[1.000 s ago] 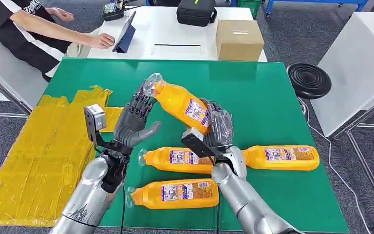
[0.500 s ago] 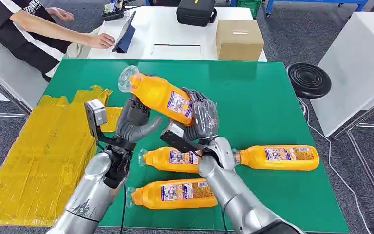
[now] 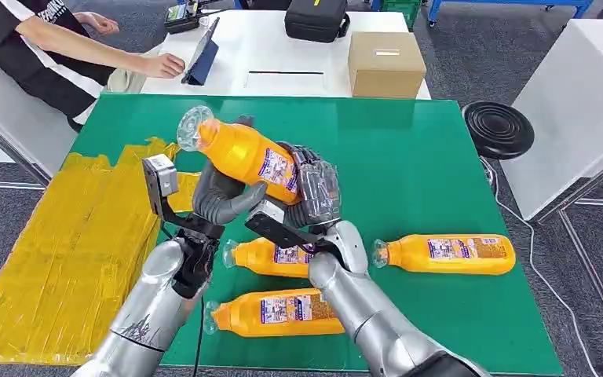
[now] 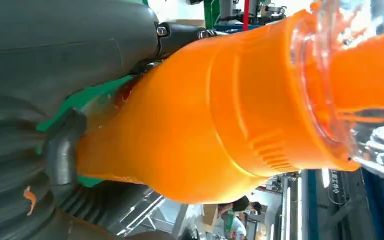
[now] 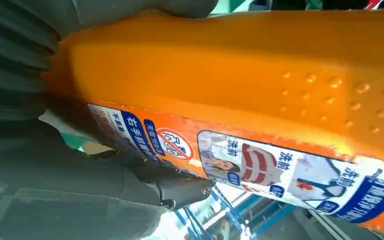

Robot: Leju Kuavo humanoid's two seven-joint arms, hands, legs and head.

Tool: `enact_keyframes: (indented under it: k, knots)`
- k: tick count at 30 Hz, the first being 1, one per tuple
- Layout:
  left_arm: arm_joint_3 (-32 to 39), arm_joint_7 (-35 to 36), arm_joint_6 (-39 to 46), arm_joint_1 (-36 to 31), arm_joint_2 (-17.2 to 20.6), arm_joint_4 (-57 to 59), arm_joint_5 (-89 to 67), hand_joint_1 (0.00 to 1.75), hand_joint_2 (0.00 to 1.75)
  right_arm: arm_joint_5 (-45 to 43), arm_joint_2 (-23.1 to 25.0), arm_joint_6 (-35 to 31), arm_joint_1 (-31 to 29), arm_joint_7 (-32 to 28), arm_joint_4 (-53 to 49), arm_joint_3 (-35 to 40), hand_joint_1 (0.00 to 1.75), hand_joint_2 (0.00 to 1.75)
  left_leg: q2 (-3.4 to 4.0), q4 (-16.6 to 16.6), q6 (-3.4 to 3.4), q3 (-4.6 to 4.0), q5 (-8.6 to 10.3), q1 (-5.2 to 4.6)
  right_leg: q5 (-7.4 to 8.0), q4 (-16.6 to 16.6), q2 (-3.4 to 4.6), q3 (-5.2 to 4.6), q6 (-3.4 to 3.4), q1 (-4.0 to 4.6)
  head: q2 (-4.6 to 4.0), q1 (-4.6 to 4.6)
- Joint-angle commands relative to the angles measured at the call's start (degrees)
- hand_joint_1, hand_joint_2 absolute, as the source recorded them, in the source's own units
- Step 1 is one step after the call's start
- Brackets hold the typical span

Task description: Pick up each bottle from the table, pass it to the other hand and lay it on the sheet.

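Right hand (image 3: 314,192) gripping raised orange bottle (image 3: 243,157), left hand (image 3: 218,196) cupping it, fingers mostly hidden

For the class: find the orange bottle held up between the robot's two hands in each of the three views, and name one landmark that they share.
Head view: lifted bottle at upper centre, cap toward the yellow sheet.
Left wrist view: its neck and shoulder across the middle.
Right wrist view: its labelled body across the frame.
Shared landmark: green table.
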Motion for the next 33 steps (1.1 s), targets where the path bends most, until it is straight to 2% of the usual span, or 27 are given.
enact_keyframes:
  k: [1, 3, 7, 14, 25, 33]
  knots:
    - [-1.41, 0.43, -0.57, -1.95, 0.43, 3.19, -0.32, 0.00, 1.75, -2.24, 0.18, 0.24, -3.86, 0.59, 4.08, 10.92, 1.75, 1.75, 0.04, -0.03, -0.37, 0.17, 0.00, 0.08, 0.03, -0.06, 0.02, 0.17, -0.18, 0.07, 0.00, -0.02]
    - [-1.41, 0.43, -0.57, -1.95, 0.43, 3.19, -0.32, 0.00, 1.75, -2.24, 0.18, 0.24, -3.86, 0.59, 4.08, 10.92, 1.75, 1.75, -0.03, -0.02, -0.21, 0.06, 0.02, 0.06, 0.02, -0.04, -0.04, 0.07, -0.10, 0.04, 0.00, -0.02]
    - [-1.00, 0.38, -0.47, -2.08, 0.49, 3.52, -0.21, 0.00, 1.75, -3.74, 0.18, 0.70, -3.54, 0.81, 4.59, 14.01, 1.75, 1.75, 0.03, -0.08, -0.37, 0.21, 0.02, 0.09, 0.05, -0.12, 0.00, 0.21, -0.17, 0.06, 0.00, -0.02]
    - [-0.21, 0.11, -0.66, -2.19, 0.28, 4.25, 0.30, 0.00, 1.75, -5.95, 0.18, 0.24, -3.89, 1.48, 5.21, 17.08, 1.75, 1.75, -0.03, -0.04, -0.25, 0.13, 0.01, 0.07, 0.01, -0.06, -0.05, 0.15, -0.11, 0.04, 0.00, -0.02]
    - [0.90, -1.01, -0.89, -4.57, -1.02, 8.07, 1.42, 0.00, 1.75, -11.31, 0.18, 3.89, -2.71, 3.06, 5.59, 27.40, 1.75, 1.75, -0.10, -0.03, -0.25, 0.11, 0.02, 0.08, -0.01, -0.06, -0.12, 0.15, -0.12, 0.06, 0.00, -0.02]
    - [2.84, -2.09, 0.88, -5.38, -1.53, 7.09, 1.85, 0.00, 1.75, -15.19, 0.18, 5.79, -3.32, 3.36, 5.13, 27.95, 1.75, 1.75, -0.15, 0.02, -0.23, 0.05, 0.03, 0.10, -0.01, -0.04, -0.18, 0.09, -0.10, 0.08, 0.00, -0.02]
